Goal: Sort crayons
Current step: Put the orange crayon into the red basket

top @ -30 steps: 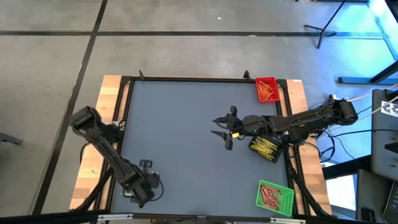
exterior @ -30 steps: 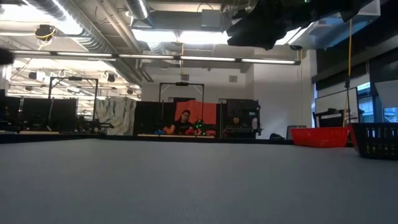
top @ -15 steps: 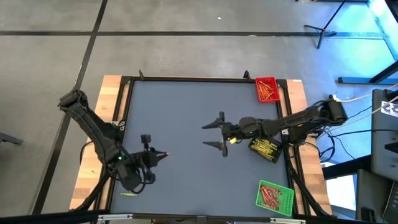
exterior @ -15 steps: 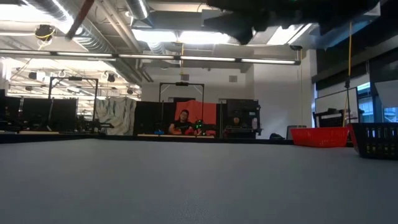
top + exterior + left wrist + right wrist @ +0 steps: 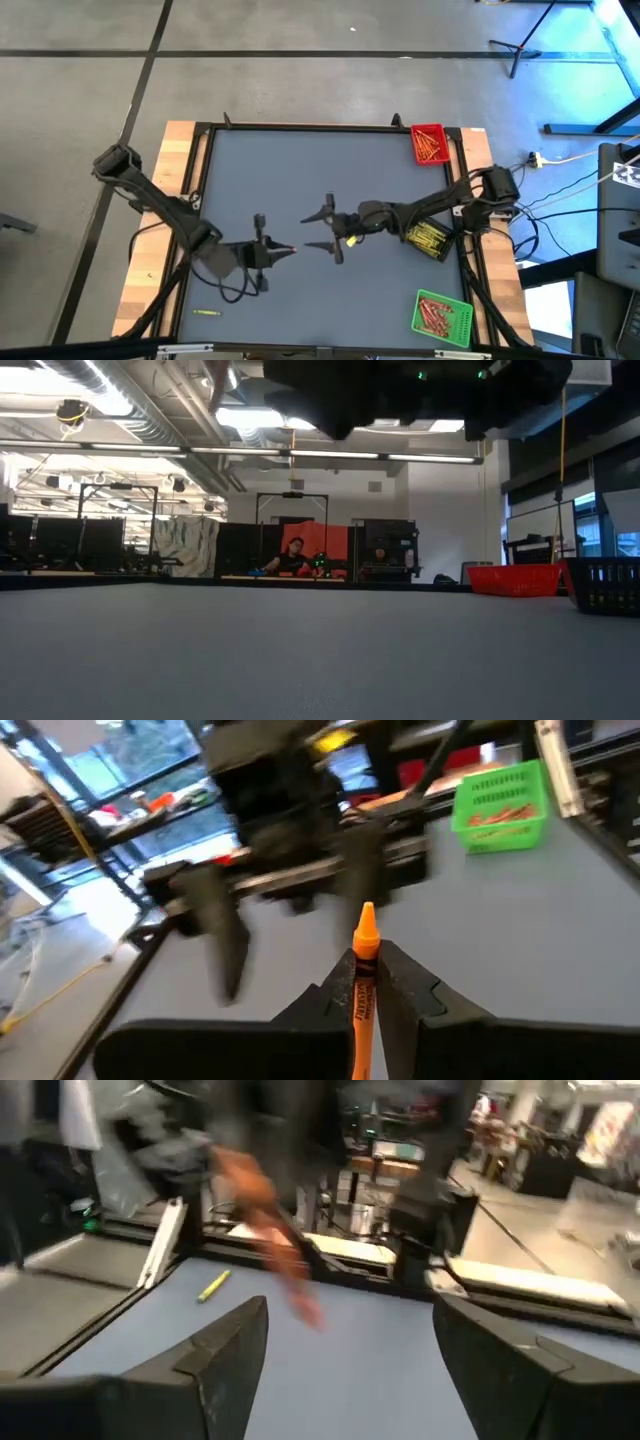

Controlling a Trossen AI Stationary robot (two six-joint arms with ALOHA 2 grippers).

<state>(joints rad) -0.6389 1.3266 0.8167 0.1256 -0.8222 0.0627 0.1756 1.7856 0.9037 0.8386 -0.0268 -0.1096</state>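
On the grey surface (image 5: 280,180), going from the left, a lone yellow crayon (image 5: 206,313) lies near the front left corner, apart from everything else. Above and to the right of it, the left arm reaches in toward the middle, and the left end effector (image 5: 282,250) is clamped together on an orange crayon (image 5: 362,982). In the left wrist view this crayon stands between the two dark fingers (image 5: 325,1005) with its pointed tip sticking out past them, toward the other arm. From above, the crayon shows as a thin reddish sliver at the tip of the end effector.

Just to the right, near the middle of the surface, the right end effector (image 5: 326,231) faces the left one with its two fingers spread wide apart and nothing between them. The crayon's tip is close to this gap but not inside it. In the right wrist view the same orange crayon shows as a blurred streak ahead of the open fingers (image 5: 230,1355), and the yellow crayon lies on the surface beyond.

Further right, a black tray (image 5: 428,240) sits under the right arm at the edge of the surface. A red tray (image 5: 430,143) with crayons in it rests at the far right corner, and a green tray (image 5: 442,318), also holding crayons, sits at the near right corner.
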